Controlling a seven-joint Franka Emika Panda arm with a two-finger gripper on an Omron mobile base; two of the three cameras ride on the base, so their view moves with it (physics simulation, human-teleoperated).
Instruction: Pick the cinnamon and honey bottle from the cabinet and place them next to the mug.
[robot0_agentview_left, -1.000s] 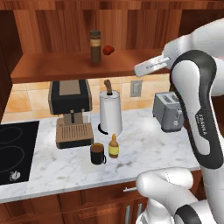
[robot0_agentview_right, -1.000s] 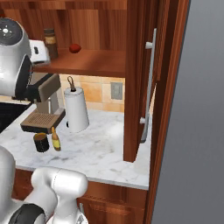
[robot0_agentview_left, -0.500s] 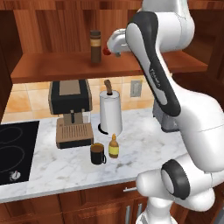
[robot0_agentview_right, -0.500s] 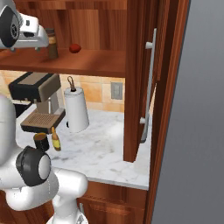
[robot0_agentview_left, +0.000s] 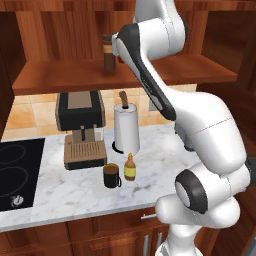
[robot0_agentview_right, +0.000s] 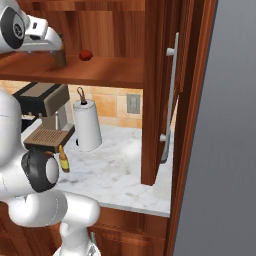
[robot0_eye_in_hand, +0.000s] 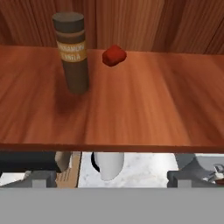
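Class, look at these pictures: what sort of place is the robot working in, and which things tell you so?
Most likely a home kitchen, computer-rendered. Clues: a marble counter with a coffee machine, a black stovetop, and a wooden wall cabinet.

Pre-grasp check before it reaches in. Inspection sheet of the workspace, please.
Surface: marble counter, wooden shelf of the cabinet above it.
Cinnamon: upright on the shelf, untouched.
Honey bottle: upright on the counter beside the mug, already placed.
Clutter: small red lump on the shelf, apart from the cinnamon; coffee machine, paper towel roll, cooktop on or in the counter.
Gripper: open, holding nothing, raised to shelf level in front of the cinnamon.
Cables: nothing seen.
Surroundings: tiled backsplash with a wall outlet; open cabinet door at the right.
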